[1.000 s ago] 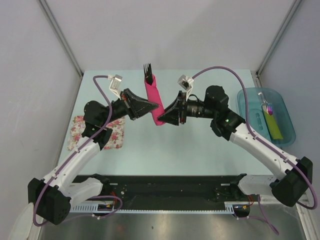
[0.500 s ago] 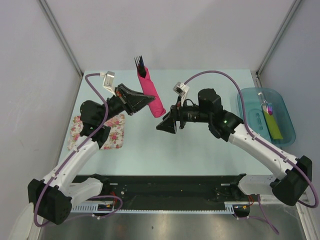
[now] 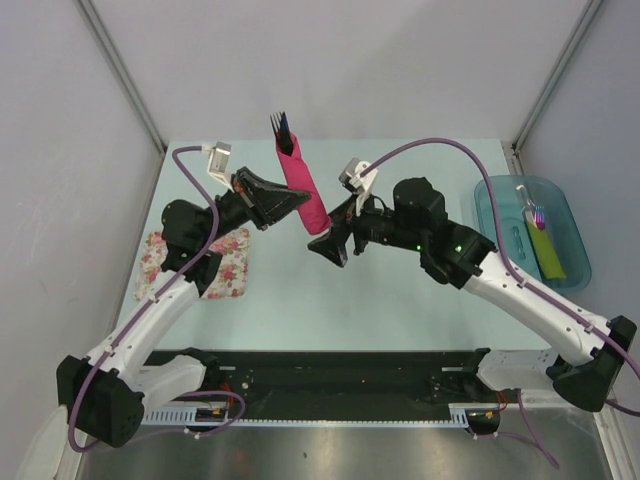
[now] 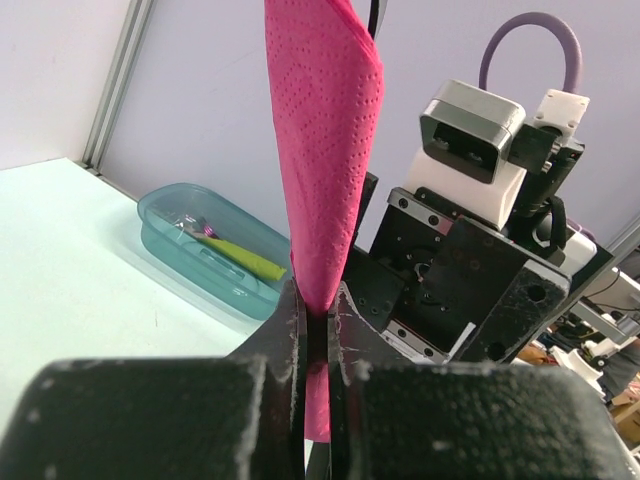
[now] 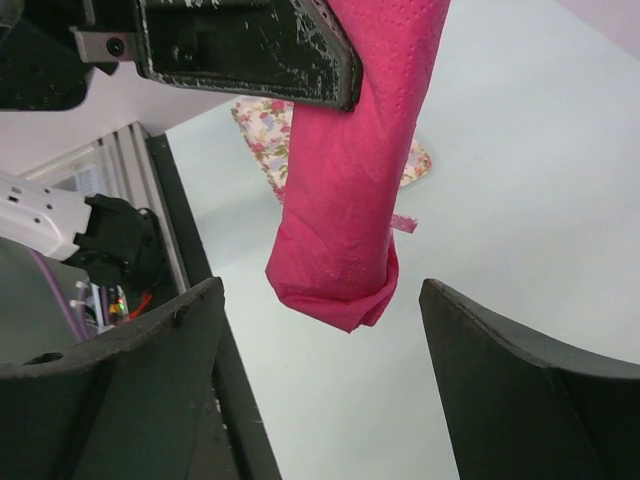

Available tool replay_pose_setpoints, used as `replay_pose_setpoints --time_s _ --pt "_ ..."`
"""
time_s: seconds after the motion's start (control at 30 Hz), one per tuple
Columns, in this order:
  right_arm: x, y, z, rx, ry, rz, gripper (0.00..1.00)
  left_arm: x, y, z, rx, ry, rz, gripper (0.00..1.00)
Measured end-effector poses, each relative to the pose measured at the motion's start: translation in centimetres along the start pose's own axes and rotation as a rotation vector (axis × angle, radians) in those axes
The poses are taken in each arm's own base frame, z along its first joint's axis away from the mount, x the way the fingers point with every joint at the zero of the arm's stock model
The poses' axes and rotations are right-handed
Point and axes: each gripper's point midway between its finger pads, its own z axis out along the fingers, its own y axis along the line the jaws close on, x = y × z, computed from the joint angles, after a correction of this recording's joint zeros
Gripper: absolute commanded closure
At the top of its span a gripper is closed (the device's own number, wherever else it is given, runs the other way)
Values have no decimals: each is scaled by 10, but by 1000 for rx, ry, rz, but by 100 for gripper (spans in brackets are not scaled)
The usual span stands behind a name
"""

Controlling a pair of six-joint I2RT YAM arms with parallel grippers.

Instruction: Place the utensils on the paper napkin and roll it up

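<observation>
Magenta-pink rolled paper napkin [image 3: 303,190], black fork tines [image 3: 281,124] poking from top, pinched aloft over pale-green surface [image 3: 400,300] by left pincer [image 3: 299,202]; right pincer [image 3: 326,246] gaping beside its lower end; lay down flat, seam underneath, to prevent unrolling.

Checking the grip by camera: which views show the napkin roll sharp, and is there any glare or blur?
Left wrist: roll sharp, embossed dots readable; left fingers dark, softening toward the bottom edge. Right wrist: roll end sharp, right fingers dark and slightly soft in the foreground. Top: even light, faint shadows, no glare on the roll.
</observation>
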Motion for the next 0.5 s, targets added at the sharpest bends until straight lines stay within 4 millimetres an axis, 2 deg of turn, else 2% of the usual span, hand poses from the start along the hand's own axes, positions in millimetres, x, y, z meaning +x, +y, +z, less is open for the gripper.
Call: replay_pose_setpoints --time_s 0.17,0.2,0.27,0.3,0.33,0.5 --pt "5 -2 2 8 17 -38 59 0 0 0 -1 0 4 100" --pt "6 -3 3 7 20 -39 70 0 1 0 -1 0 4 100" --pt "7 -3 4 7 24 -41 82 0 1 0 -1 -1 3 100" --pt "8 -3 4 5 23 -38 93 0 1 0 -1 0 2 100" --pt "8 -4 4 4 22 -41 99 0 1 0 -1 1 2 100" --pt "10 -7 5 -26 7 -8 100 2 2 0 -6 7 -12 100"
